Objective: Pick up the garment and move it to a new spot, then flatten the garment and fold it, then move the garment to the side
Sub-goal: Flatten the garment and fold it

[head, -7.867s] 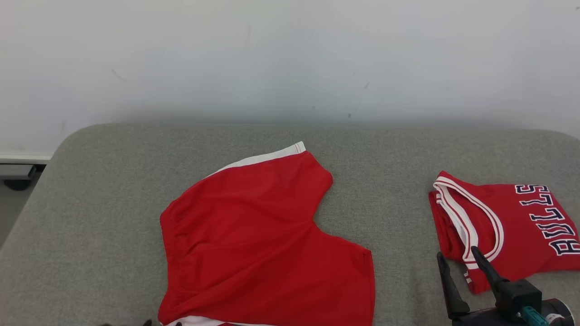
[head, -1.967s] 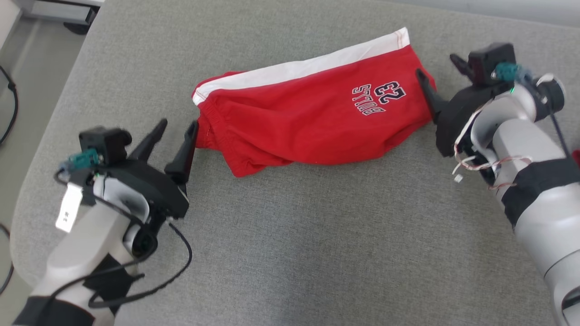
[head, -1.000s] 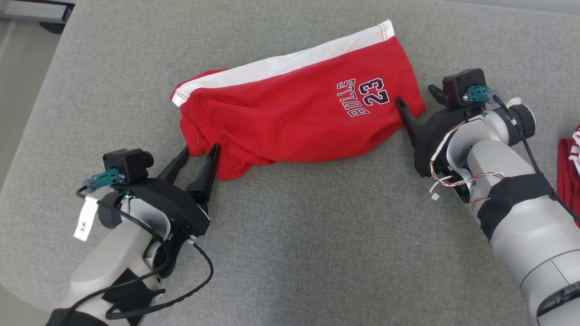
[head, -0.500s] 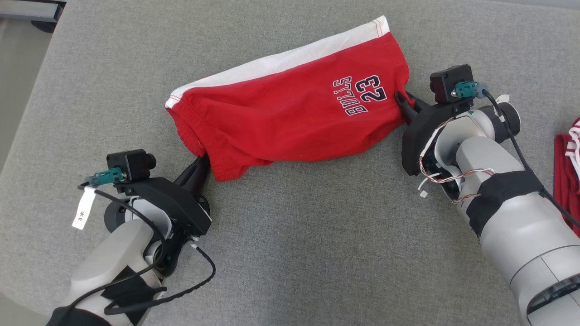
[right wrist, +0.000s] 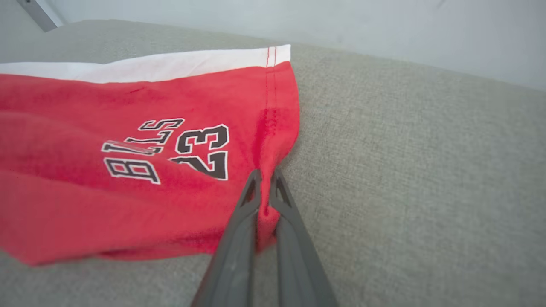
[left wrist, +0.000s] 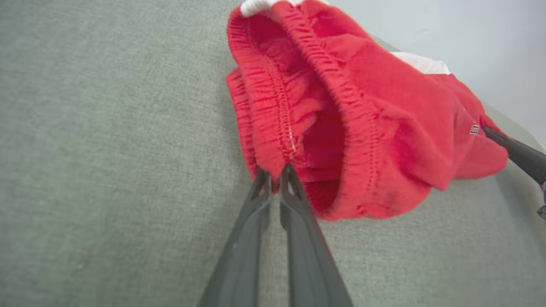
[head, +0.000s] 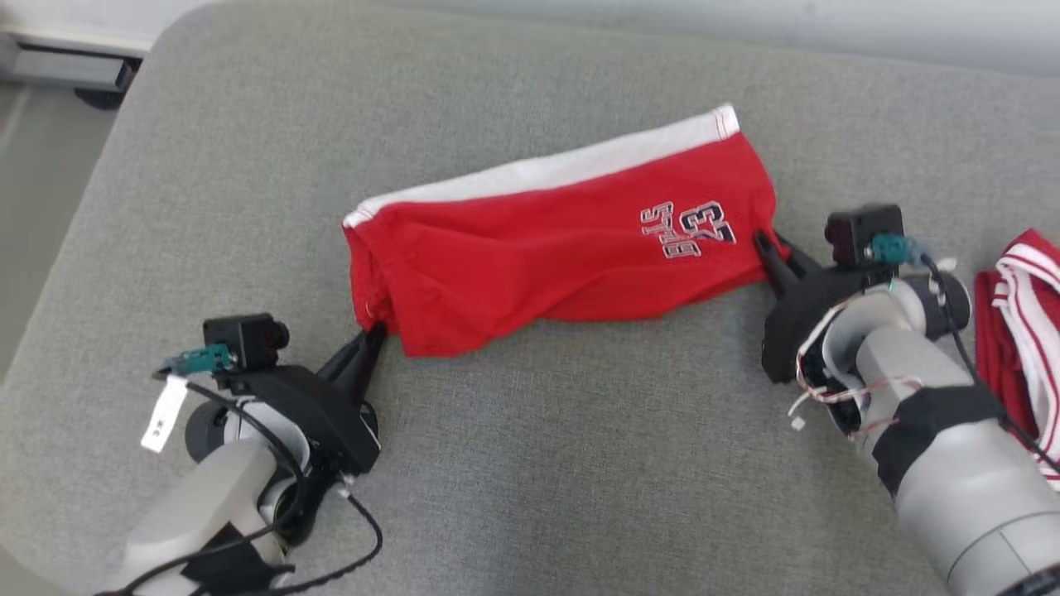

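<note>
- A grey fabric-covered surface (head: 530,480) spans the head view, with a pale wall (head: 828,25) along the top edge and a strip of floor (head: 33,165) at the upper left
- The red shorts (head: 538,273) lie on it across the middle of the frame, stretched from centre left to centre right and tilted upward toward the right
- A white stripe (head: 563,170) runs along their upper edge, and a dark print (head: 691,230) with the number 23 sits near their right end
- The left gripper (head: 375,331), at lower left, has its fingers pinched on the elastic waistband at the shorts' lower-left corner; the left wrist view shows the gathered band nipped between the tips
- The right gripper (head: 766,244), at centre right, has its fingers closed on the hem at the shorts' right end, with a fold of red cloth caught between them in the right wrist view
- A second red garment (head: 990,331) with white trim lies at the right edge of the frame, just beyond the right arm
</note>
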Motion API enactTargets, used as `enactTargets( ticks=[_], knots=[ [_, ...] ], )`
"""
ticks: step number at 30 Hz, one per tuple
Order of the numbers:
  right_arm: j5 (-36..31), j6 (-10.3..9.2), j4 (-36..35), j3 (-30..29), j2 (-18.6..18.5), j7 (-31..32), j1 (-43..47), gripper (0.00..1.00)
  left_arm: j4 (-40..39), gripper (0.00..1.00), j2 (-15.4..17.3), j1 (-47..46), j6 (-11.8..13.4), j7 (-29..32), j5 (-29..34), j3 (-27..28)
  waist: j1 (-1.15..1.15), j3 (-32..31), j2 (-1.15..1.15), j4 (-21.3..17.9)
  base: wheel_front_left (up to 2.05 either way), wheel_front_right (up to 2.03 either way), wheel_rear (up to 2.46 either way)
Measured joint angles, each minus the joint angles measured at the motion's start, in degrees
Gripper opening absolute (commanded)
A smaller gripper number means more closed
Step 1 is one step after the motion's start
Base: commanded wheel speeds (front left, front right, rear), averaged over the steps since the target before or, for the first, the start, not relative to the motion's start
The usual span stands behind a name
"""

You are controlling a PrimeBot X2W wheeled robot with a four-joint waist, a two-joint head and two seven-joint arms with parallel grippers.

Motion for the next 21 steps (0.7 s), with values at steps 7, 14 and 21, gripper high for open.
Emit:
enactTargets(
  ticks=[7, 14, 21],
  knots=[
    [1.4, 0.11, -1.9, 0.0, 0.1, -2.6, 5.5, 0.0, -0.8, 0.0, 0.8, 3.4, 0.0, -0.6, -0.5, -2.1, 0.0, -3.2, 0.0, -1.0, 0.0, 0.0, 0.0],
    [3.9, 0.11, -5.1, 0.6, 0.4, -3.4, 12.2, 0.0, -1.0, 0.0, 0.7, 7.0, 0.0, -1.4, -1.9, -3.8, -0.01, -7.0, 0.0, -2.2, 0.0, 0.0, 0.0],
    [6.4, 0.11, -8.9, 0.9, 0.1, -3.9, 17.6, 0.0, -0.8, 0.0, 0.6, 9.9, 0.0, -2.2, -2.4, -4.7, -0.01, -11.0, 0.0, -3.6, 0.0, 0.0, 0.0]
  ],
)
